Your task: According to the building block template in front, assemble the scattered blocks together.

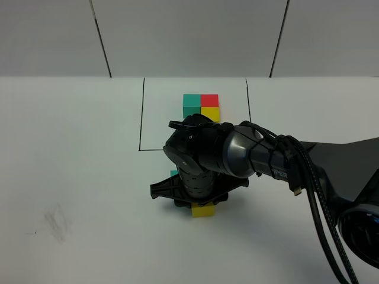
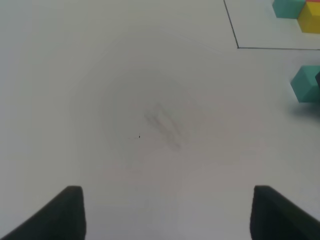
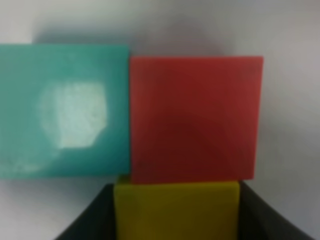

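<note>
The template (image 1: pixel 201 106), a teal, red and yellow L of cubes, sits inside a thin black outline (image 1: pixel 142 118) at the back. My right gripper (image 1: pixel 200 201) points down over the scattered blocks. In the right wrist view the teal cube (image 3: pixel 65 110) and red cube (image 3: pixel 195 117) stand side by side, touching. The yellow cube (image 3: pixel 177 210) sits against the red one, between my right fingers (image 3: pixel 92 222), which close on its sides. From above only the yellow cube (image 1: pixel 203 211) and a teal sliver (image 1: pixel 173 173) show. My left gripper (image 2: pixel 167 220) is open and empty.
The right arm and its cables (image 1: pixel 308 189) stretch in from the right and hide the red cube from above. A faint grey smudge (image 1: pixel 56 222) marks the white table at the left. The left wrist view shows the teal cube (image 2: pixel 305 84) and a template corner (image 2: pixel 295 10).
</note>
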`<state>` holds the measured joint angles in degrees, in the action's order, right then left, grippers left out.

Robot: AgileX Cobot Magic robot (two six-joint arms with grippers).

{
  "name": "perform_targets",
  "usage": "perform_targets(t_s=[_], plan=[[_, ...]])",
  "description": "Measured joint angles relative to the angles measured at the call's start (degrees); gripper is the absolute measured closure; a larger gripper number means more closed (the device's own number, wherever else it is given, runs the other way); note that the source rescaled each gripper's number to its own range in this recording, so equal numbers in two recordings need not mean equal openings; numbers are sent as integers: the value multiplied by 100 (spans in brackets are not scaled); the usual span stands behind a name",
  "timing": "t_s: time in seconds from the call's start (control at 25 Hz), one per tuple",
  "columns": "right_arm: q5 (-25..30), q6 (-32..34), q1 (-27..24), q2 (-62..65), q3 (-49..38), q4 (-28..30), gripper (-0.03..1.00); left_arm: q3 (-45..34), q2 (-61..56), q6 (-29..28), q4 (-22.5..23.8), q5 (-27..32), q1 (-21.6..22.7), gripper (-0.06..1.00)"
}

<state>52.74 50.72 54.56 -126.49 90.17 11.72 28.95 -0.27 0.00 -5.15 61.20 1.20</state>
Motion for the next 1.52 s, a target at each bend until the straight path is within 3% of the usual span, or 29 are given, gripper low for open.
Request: perform_targets(t_s=[1.0, 1.52], plan=[[142, 255, 0, -7, 11, 63, 75, 0, 0, 0, 0, 0, 0, 39], [197, 35, 0, -21, 11, 63, 72, 0, 0, -33, 0, 0, 0, 39]])
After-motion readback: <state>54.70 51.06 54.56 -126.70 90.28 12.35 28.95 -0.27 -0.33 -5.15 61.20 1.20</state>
